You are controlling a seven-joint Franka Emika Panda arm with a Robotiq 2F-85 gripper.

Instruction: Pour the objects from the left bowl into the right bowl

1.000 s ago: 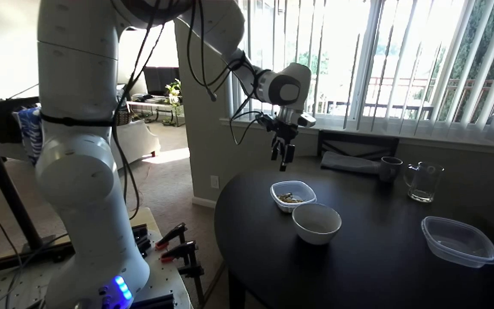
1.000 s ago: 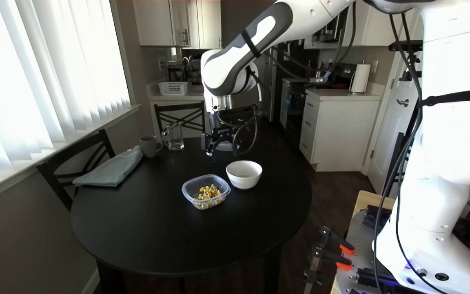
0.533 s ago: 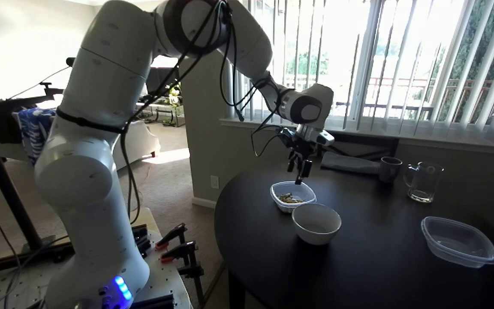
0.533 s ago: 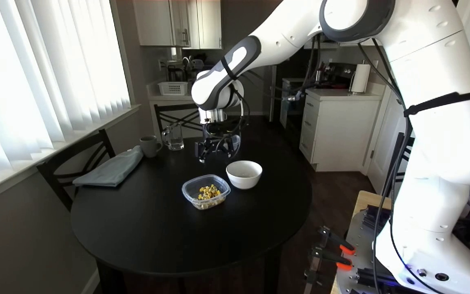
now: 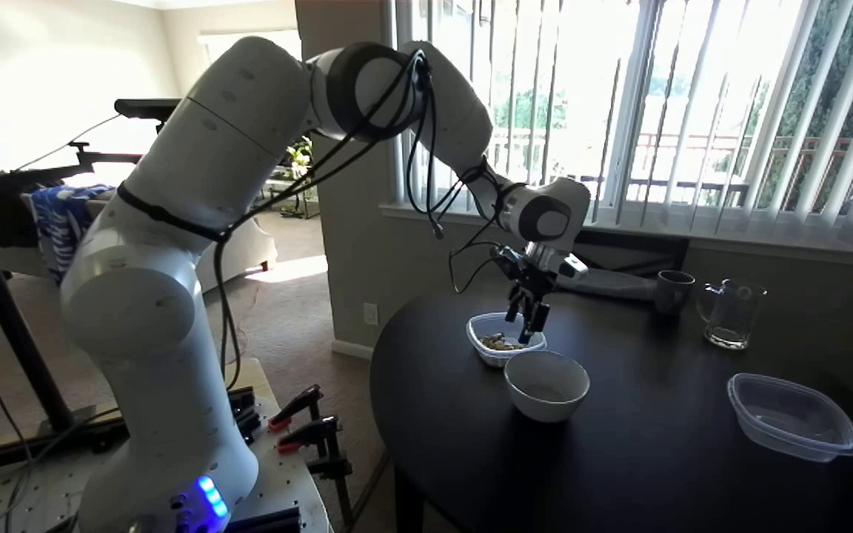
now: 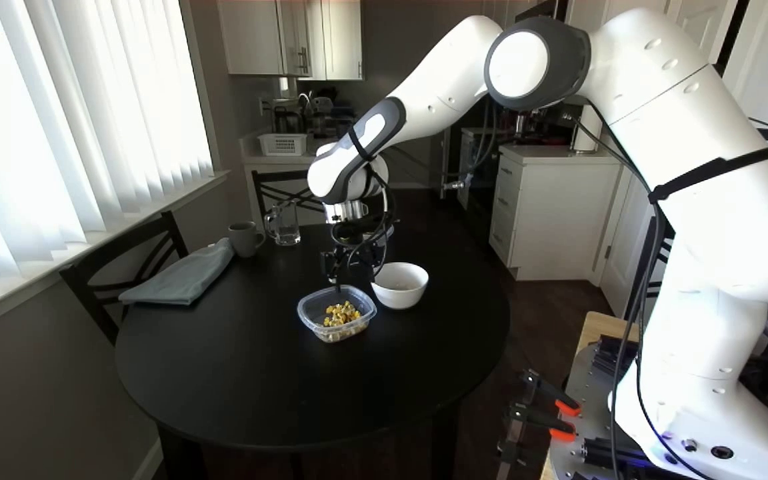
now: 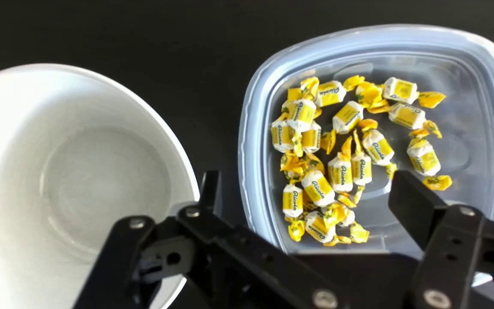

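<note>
The gripper [image 7: 305, 184] is hovering, spread wide, at the rim of the plastic tub [image 7: 253, 150]. Yellow-and-white wrapped candies [image 7: 340, 174] are lying inside the tub, and the white bowl [image 7: 105, 180] is standing upright just beside it. Farther off, a gray mug [image 5: 671, 292] and a glass mug [image 5: 735, 314] are standing on the table [image 5: 634, 444].
</note>
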